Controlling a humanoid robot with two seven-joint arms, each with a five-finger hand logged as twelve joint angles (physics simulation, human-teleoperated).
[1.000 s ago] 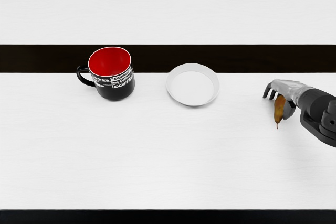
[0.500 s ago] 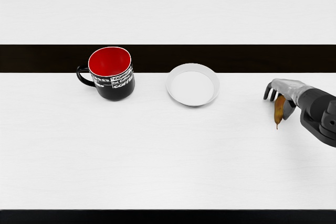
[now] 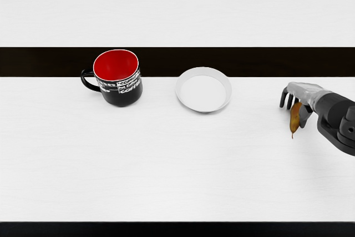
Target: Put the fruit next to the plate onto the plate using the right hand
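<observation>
A small brown pear-like fruit [image 3: 295, 117] lies on the white table at the far right, its stem pointing toward me. My right hand [image 3: 294, 99] comes in from the right edge and sits directly over it, fingers curled down around the fruit's upper part. The fruit's top is hidden under the palm, and I cannot see whether it is lifted off the table. The white plate [image 3: 188, 76] sits near the table's middle, well to the left of the hand, with nothing on it.
A black mug [image 3: 119, 81] with a red inside and white lettering stands left of the plate, handle pointing left. A dark band runs across behind the table's far edge.
The right hand has shifted a few pixels to the right over the fruit. The fruit, plate and mug have kept their places.
</observation>
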